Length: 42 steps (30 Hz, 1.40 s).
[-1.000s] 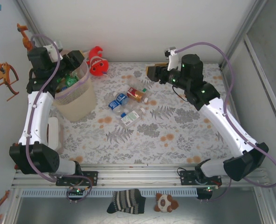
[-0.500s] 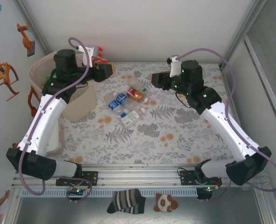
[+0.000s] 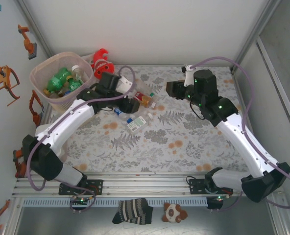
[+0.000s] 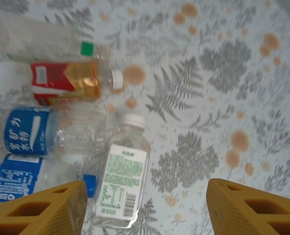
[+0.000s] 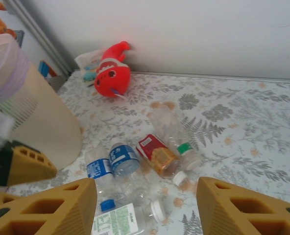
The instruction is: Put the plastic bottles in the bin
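While the left gripper (image 4: 146, 191) hung over the loose plastic bottles (image 3: 135, 108) with its jaws wide and nothing between them, the right gripper (image 5: 146, 188) hovered just beyond the same cluster, its jaws likewise apart and empty. Five bottles lay close together on the flowered tabletop (image 3: 184, 132): a white-labelled bottle (image 4: 123, 188) directly beneath the left jaws, two blue-labelled ones (image 4: 30, 132) beside it, a red-labelled bottle (image 4: 69, 83), and a clear one with a green label (image 4: 47, 44). Well apart, at the far left corner, the pink bin (image 3: 57, 104) stood upright with green and clear bottles inside, a red fish toy (image 3: 102, 63) just beside it.
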### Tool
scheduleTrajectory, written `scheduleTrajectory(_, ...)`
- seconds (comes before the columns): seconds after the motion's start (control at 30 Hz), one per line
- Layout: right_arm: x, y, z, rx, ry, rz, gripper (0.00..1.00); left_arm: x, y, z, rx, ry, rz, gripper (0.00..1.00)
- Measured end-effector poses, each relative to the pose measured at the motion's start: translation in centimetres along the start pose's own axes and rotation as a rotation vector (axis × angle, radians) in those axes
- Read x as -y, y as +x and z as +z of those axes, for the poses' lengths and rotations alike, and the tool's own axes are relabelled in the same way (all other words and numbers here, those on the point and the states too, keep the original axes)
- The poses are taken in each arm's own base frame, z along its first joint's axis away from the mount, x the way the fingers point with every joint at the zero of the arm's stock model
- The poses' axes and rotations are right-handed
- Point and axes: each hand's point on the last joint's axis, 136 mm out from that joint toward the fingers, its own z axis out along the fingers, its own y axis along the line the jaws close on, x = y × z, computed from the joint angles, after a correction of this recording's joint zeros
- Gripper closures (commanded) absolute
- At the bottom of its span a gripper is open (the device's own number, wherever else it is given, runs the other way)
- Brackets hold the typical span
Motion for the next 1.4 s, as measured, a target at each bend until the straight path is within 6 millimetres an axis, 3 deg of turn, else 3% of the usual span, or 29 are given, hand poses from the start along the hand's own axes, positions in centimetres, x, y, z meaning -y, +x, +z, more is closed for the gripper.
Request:
scheduleTrajectory(0.3,2.3,0.5,-3.4,0.052,0.120,0.027,0.41,1.4,5.1,6.0,-0.240,-0.038,0.075,0.27)
scheduleTrajectory(0.57,2.8,0.8,-4.6,0.066,0.138,0.022,0.41,0.8,8.0,9.2,-0.419,-0.117,0.122,0.18)
scheduleTrajectory(0.93,3.3,1.7,-4.4,0.041,0.160,0.022,0.42,-1.2,8.0,10.7,-0.481,-0.222,0.190,0.08)
scheduleTrajectory(1.23,3.7,1.6,-4.5,0.045,0.183,0.021,0.43,-1.6,7.7,12.1,-0.502,-0.223,0.234,0.13)
scheduleTrajectory(1.4,3.7,1.6,-4.4,0.044,0.187,0.022,0.43,-1.9,8.7,13.2,-0.537,-0.220,0.242,0.13)
